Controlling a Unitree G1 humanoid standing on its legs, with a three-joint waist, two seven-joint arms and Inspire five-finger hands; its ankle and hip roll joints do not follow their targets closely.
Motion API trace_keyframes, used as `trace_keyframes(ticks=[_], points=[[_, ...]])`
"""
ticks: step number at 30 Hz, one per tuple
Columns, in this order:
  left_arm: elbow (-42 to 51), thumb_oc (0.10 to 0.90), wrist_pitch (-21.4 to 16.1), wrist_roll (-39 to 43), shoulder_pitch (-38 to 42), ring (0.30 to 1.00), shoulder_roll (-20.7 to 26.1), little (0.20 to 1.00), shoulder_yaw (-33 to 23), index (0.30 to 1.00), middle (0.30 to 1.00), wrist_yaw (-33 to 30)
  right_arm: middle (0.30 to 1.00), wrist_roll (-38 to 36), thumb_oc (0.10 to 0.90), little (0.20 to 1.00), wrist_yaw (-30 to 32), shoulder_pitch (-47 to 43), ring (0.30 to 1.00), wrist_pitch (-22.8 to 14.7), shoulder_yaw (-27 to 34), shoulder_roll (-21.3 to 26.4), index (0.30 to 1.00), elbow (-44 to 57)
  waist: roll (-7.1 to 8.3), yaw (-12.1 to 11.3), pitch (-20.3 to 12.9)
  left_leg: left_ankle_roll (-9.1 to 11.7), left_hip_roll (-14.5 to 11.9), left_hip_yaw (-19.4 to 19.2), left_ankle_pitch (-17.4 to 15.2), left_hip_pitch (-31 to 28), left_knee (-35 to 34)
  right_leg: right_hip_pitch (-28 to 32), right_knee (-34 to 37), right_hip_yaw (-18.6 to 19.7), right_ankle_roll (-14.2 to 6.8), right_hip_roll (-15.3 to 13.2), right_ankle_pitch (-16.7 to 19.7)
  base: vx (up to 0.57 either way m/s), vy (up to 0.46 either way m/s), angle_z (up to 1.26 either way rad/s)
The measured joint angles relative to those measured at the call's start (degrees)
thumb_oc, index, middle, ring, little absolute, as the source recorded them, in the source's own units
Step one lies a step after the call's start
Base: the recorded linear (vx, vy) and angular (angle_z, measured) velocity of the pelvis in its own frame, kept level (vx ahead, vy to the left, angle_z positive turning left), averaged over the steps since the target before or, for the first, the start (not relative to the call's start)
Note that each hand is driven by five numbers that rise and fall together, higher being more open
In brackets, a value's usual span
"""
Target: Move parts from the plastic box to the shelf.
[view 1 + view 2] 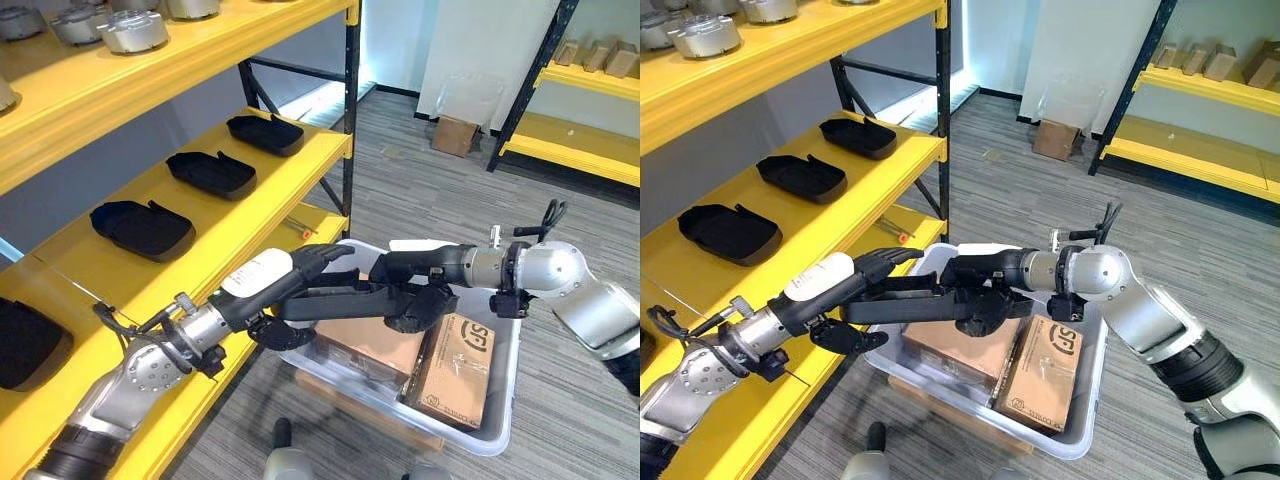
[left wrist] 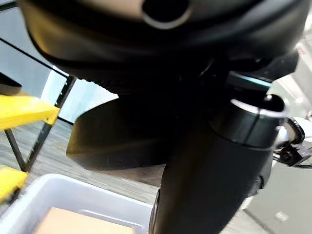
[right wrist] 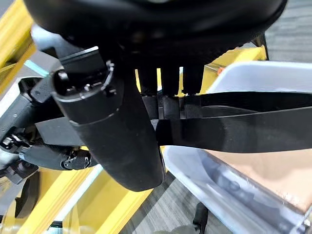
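the yellow shelf [image 1: 250, 215] runs along my nine o'clock side, with black trays [image 1: 145, 228] lying in a row on its middle level and grey metal parts [image 1: 132, 30] on the level above. at my twelve o'clock the plastic box [image 1: 500, 420] sits on a brown carton, with brown cartons [image 1: 455, 375] in it. i hold a flat black part [image 1: 910, 310] level over the near edge of the box, between the box and the shelf's front rail. my left hand [image 1: 855, 275] grips its shelf-side end, fingers over the top and thumb curled under. my right hand [image 1: 985, 290] grips the box-side end, fingers wrapped over the top edge and thumb below, as my right wrist view shows. another small carton [image 1: 455, 135] stands on the floor well away at one o'clock, near a second yellow shelf [image 1: 590, 110].
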State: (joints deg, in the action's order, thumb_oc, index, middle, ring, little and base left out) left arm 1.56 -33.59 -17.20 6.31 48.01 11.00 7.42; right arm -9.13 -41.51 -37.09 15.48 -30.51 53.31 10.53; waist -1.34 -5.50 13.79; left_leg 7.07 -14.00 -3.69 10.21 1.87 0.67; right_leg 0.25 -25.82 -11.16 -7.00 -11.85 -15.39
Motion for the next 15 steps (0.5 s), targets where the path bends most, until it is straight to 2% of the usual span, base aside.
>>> trace_keyframes(ticks=[5,9,15], points=[[-1.6,0.900,0.3,-2.9,0.6,1.000,0.1,1.000,2.6,1.000,1.000,-3.6,0.300,0.2,0.400,0.300,2.2,-0.1,0.300,1.1,-4.2,-3.8,0.300,-4.8,-0.37,-0.7,-0.7,0.0,0.0,0.5,0.0,-0.1,0.0,0.3,0.0,-0.4,0.0,0.0,0.0,0.02,-0.003,0.03],[-2.2,0.900,0.7,-4.3,2.3,1.000,0.1,1.000,4.8,1.000,1.000,-4.9,0.300,1.8,0.400,0.300,2.8,-0.1,0.300,1.2,-5.1,-7.0,0.300,-9.1,-0.41,-1.5,-0.7,0.0,0.1,0.9,0.0,0.0,0.0,0.5,-0.2,-0.6,0.0,0.1,-0.1,0.01,-0.004,0.06],[-2.3,0.900,1.1,-4.2,2.2,1.000,0.0,1.000,4.9,1.000,1.000,-6.4,0.300,2.2,0.400,0.300,3.3,-0.1,0.300,1.0,-5.1,-7.8,0.300,-9.2,-0.41,-1.8,-0.7,0.0,0.1,1.0,0.0,0.0,0.0,0.5,-0.2,-0.6,0.0,0.1,-0.1,0.00,0.000,0.00]])
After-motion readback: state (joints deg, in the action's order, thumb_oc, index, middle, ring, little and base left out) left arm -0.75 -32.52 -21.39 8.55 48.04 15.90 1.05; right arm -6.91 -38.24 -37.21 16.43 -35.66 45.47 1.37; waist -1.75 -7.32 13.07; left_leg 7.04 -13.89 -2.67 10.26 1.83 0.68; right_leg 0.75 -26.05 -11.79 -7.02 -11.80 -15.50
